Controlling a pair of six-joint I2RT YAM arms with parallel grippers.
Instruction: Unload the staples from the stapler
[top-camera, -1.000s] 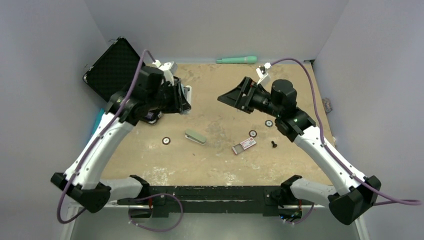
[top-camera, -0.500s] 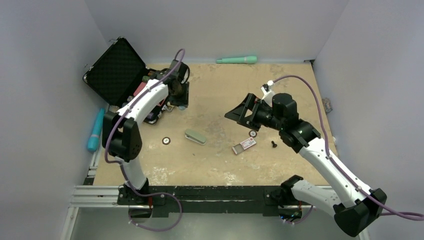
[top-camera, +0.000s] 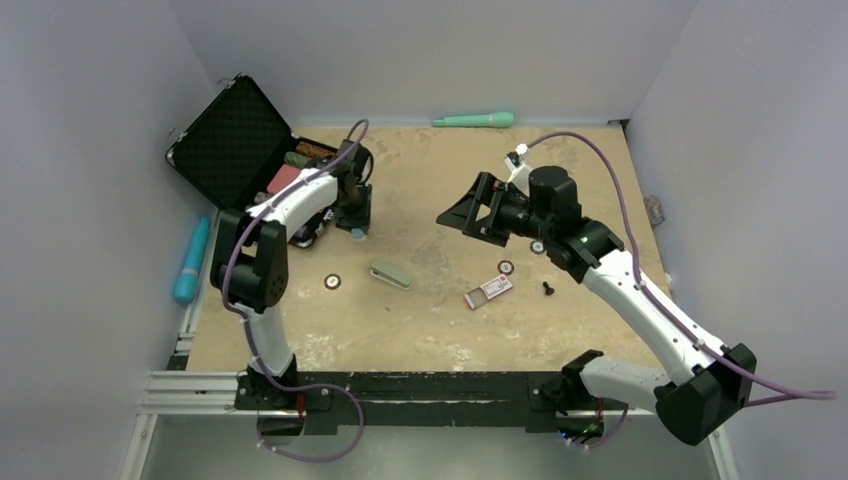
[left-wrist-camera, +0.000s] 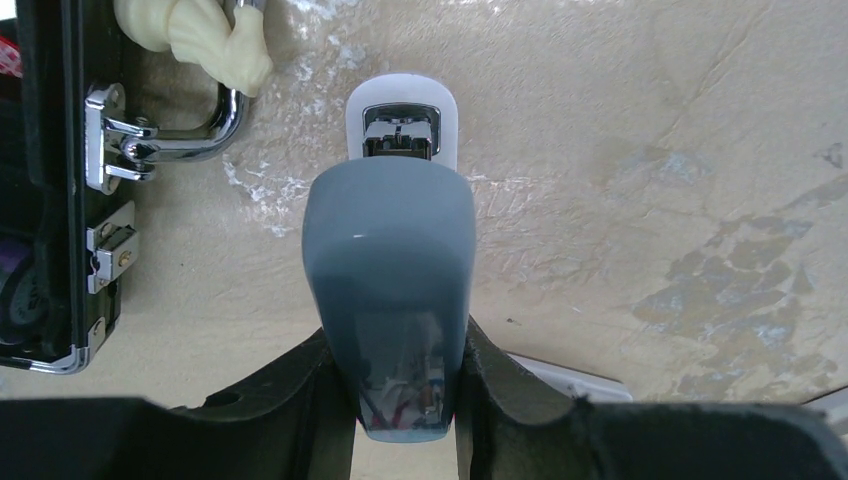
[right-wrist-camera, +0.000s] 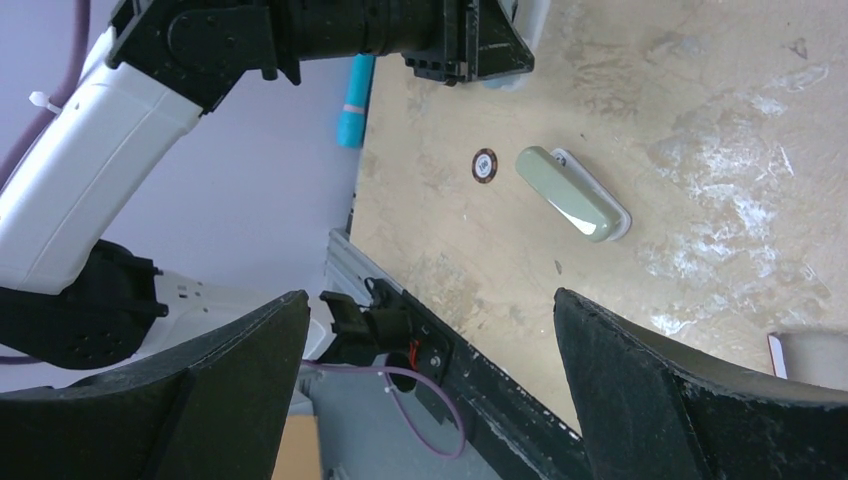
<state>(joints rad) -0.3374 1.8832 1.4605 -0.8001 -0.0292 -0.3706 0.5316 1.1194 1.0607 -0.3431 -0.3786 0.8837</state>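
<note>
Left pincer (left-wrist-camera: 400, 365) is clamped on the back end of the grey-blue stapler (left-wrist-camera: 388, 280), one finger (left-wrist-camera: 300, 385) pressed on each side of it. The stapler's long axis runs across the fingers, roughly level with the counter (top-camera: 420, 330). Its white base with the little metal plate (left-wrist-camera: 401, 125) sticks out past the grey top at the far end. Can't really tell whether that end is touching the counter or just above it. From the top camera this all sits at the far left of the counter, with the stapler right next to the open black case (top-camera: 232, 142), just off its latch side. The case lid is propped up showing its foam, and in the tray there's a reddish thing (top-camera: 285, 178) and a greenish-brown one (top-camera: 303, 157). The left wrist cam also catches something purple (left-wrist-camera: 20, 290) inside, too cut off to name. A cream-coloured lump (left-wrist-camera: 205, 38) sits by the chrome latch (left-wrist-camera: 125, 150). Right pincer (top-camera: 462, 213) is up over the middle of the counter with its jaws spread wide, tilted toward the left arm. Lying flat between the two arms is a green stapler (top-camera: 390, 273), well apart from both pincers, with a small dark disc (top-camera: 332, 282) near it.
</note>
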